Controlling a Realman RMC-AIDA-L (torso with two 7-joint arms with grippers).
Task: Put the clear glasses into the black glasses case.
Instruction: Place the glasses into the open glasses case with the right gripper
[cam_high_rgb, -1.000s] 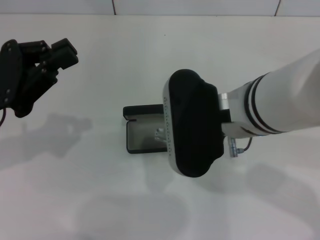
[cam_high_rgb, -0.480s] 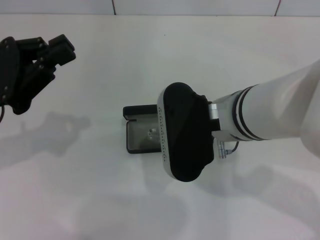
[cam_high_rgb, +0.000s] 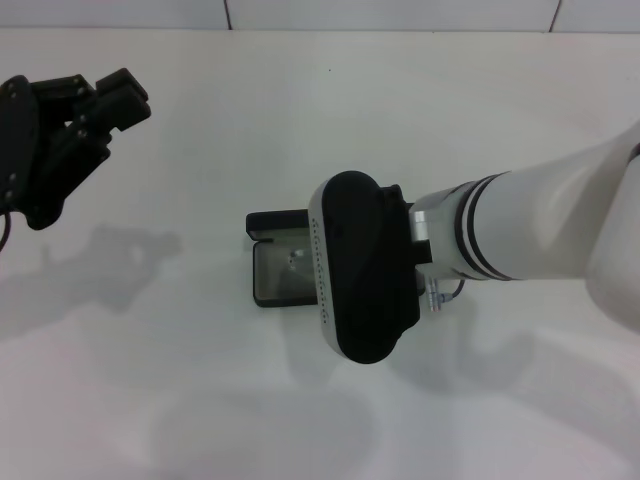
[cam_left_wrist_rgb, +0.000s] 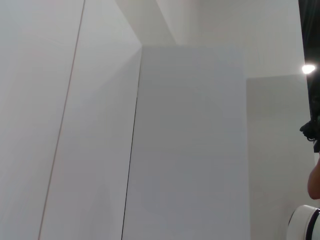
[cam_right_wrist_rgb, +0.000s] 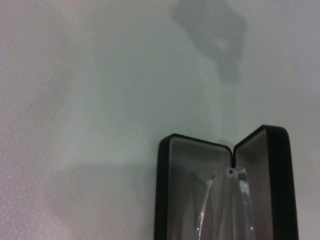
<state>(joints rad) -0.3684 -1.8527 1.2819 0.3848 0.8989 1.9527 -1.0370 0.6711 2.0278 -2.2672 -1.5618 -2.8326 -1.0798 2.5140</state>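
Right arm (cam_high_rgb: 520, 235) has crept further toward the robot's left over the last second, so its black wrist housing now covers more of the black glasses case (cam_high_rgb: 280, 262) in the head view; only the case's left end, hinge edge and a strip of grey lining show. Table (cam_high_rgb: 300, 120) is otherwise unchanged, and the case hasn't shifted. Left gripper (cam_high_rgb: 100, 105) sits parked well off to the left, raised, fingers nearly closed, with only a slight shift from a second ago. Right gripper itself is hidden in the head view and absent from its own wrist view, so I can't tell if it's pinching or released. Right wrist view shows the case (cam_right_wrist_rgb: 220, 190) lying open, lid up, with the clear glasses (cam_right_wrist_rgb: 235, 200) down inside against the lining near the hinge, a thin temple arm angled across the tray. My read: placement is essentially done or in its last stage; release and lid closing likely remain.
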